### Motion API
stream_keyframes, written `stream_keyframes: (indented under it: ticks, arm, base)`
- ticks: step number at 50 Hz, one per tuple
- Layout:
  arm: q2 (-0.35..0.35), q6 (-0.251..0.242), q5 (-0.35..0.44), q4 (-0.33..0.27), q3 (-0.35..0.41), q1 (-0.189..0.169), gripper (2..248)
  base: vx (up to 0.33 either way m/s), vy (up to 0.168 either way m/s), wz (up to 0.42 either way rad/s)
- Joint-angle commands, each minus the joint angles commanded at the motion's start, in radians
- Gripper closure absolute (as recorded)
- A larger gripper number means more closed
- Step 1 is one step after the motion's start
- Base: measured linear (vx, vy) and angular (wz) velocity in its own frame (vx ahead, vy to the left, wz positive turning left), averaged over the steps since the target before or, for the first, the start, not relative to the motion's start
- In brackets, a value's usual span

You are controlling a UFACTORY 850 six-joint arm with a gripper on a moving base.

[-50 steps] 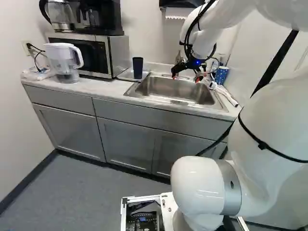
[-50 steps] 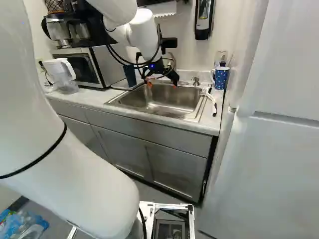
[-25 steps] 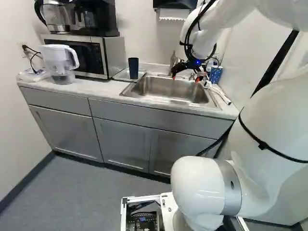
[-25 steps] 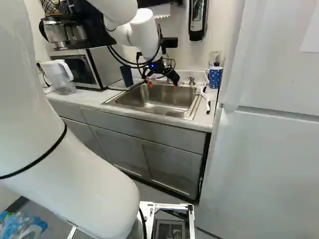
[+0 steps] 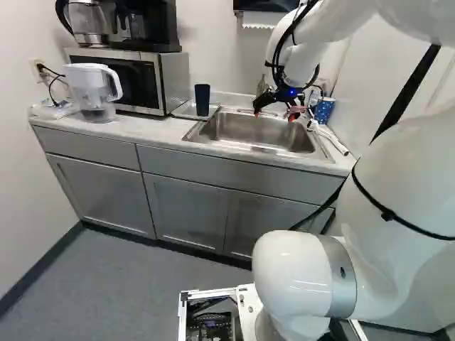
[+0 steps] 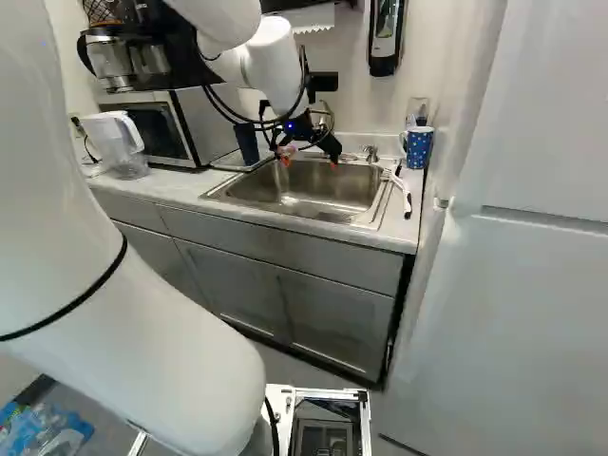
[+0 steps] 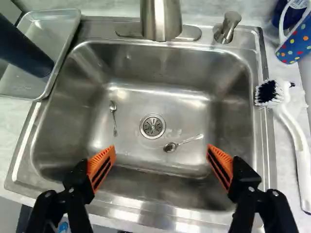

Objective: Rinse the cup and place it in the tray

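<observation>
The gripper [image 5: 276, 116] is held above the sink [image 7: 63, 145], its two fingers spread wide apart, with the orange pads [image 7: 102, 165] turned towards each other; only the basin is seen between and below them.

From left to right in the left base view, one pitcher [image 5: 89, 92], one microwave [image 5: 135, 82], one tray [image 7: 53, 14] and one dark tumbler [image 7: 24, 51] are counted, then one tap [image 7: 160, 19], one dotted mug [image 7: 296, 43] and one brush [image 7: 294, 136]. In the basin, two spoons [image 7: 172, 147] are seen, one on either side of the single drain [image 7: 152, 126].

Two cups are thus shown, and which is meant by the task cannot be told. The dark tumbler is placed in the tray, beside the sink, ahead and left of the gripper. The dotted mug is set on the counter [image 6: 407, 214] beyond the brush, ahead and right of the gripper, apart from both fingers.
</observation>
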Motion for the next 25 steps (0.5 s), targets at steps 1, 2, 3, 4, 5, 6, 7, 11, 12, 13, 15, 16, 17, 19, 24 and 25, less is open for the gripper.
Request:
stream_keyframes:
  ticks: [1, 2, 3, 4, 5, 6, 7, 11, 12, 13, 15, 16, 17, 19, 24, 25]
  arm:
    - [0.0, 0.0, 0.0, 0.0, 0.0, 0.0, 3]
    - [0.0, 0.0, 0.0, 0.0, 0.0, 0.0, 3]
    - [0.0, 0.0, 0.0, 0.0, 0.0, 0.0, 3]
    - [0.0, 0.0, 0.0, 0.0, 0.0, 0.0, 3]
    - [0.0, 0.0, 0.0, 0.0, 0.0, 0.0, 3]
    - [0.0, 0.0, 0.0, 0.0, 0.0, 0.0, 3]
    - [0.0, 0.0, 0.0, 0.0, 0.0, 0.0, 3]
    - [0.0, 0.0, 0.0, 0.0, 0.0, 0.0, 3]
    - [0.0, 0.0, 0.0, 0.0, 0.0, 0.0, 3]
    - [0.0, 0.0, 0.0, 0.0, 0.0, 0.0, 3]
    - [0.0, 0.0, 0.0, 0.0, 0.0, 0.0, 3]
    - [0.0, 0.0, 0.0, 0.0, 0.0, 0.0, 3]
    - [0.0, 0.0, 0.0, 0.0, 0.0, 0.0, 3]
    - [0.0, 0.0, 0.0, 0.0, 0.0, 0.0, 3]
    - [0.0, 0.0, 0.0, 0.0, 0.0, 0.0, 3]
    - [0.0, 0.0, 0.0, 0.0, 0.0, 0.0, 3]
  base:
    - [0.011, 0.04, 0.011]
    - [0.002, 0.03, 0.006]
    - [-0.002, 0.034, -0.03]
    - [-0.011, 0.033, -0.028]
    - [-0.011, 0.029, -0.026]
    - [-0.016, 0.033, 0.005]
    - [-0.014, 0.032, 0.002]
    - [-0.013, 0.034, -0.003]
    - [-0.012, 0.034, -0.006]
    - [-0.014, 0.036, 0.001]
    - [-0.015, 0.044, 0.003]
    - [-0.019, 0.055, 0.006]
    - [-0.021, 0.048, 0.004]
    - [-0.022, 0.049, 0.003]
    - [-0.029, 0.047, -0.002]
    - [-0.035, 0.048, 0.004]
